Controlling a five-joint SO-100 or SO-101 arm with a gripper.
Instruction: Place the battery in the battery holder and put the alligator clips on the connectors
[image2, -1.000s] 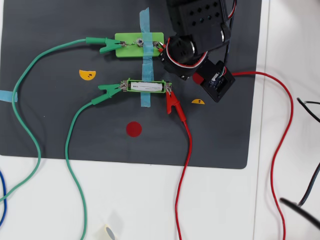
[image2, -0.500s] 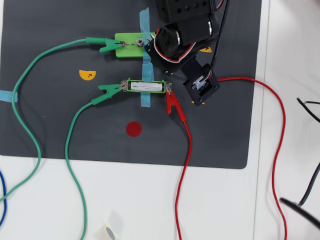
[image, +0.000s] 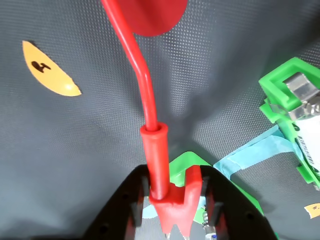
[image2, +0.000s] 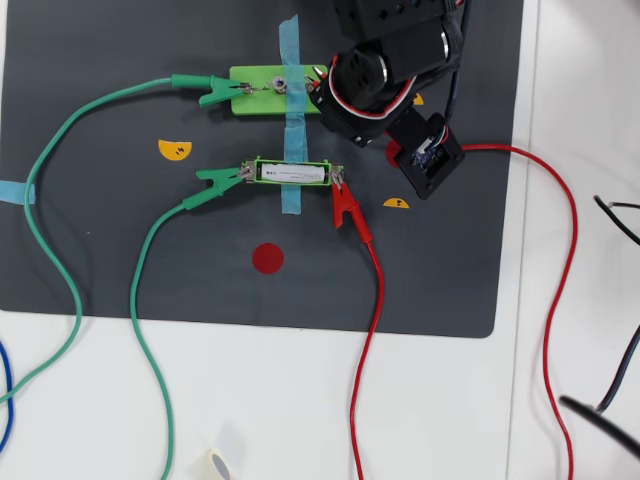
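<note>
In the overhead view, the battery (image2: 293, 173) sits in the battery holder (image2: 296, 173), clips on both ends. Behind it, the arm is at the light-green plate's (image2: 262, 91) right end. The wrist view shows more: the fingers (image: 172, 200) pinch the last red alligator clip (image: 167, 192), sleeve lengthwise between them, over the plate's edge.

Dark grey mat (image2: 120, 250) lying on a white table (image2: 300, 400). On the mat: red dot sticker (image2: 267, 258), orange half-disc stickers (image2: 174, 150), blue tape strips (image2: 291, 120). Tape roll (image2: 215, 465) at the bottom edge.
</note>
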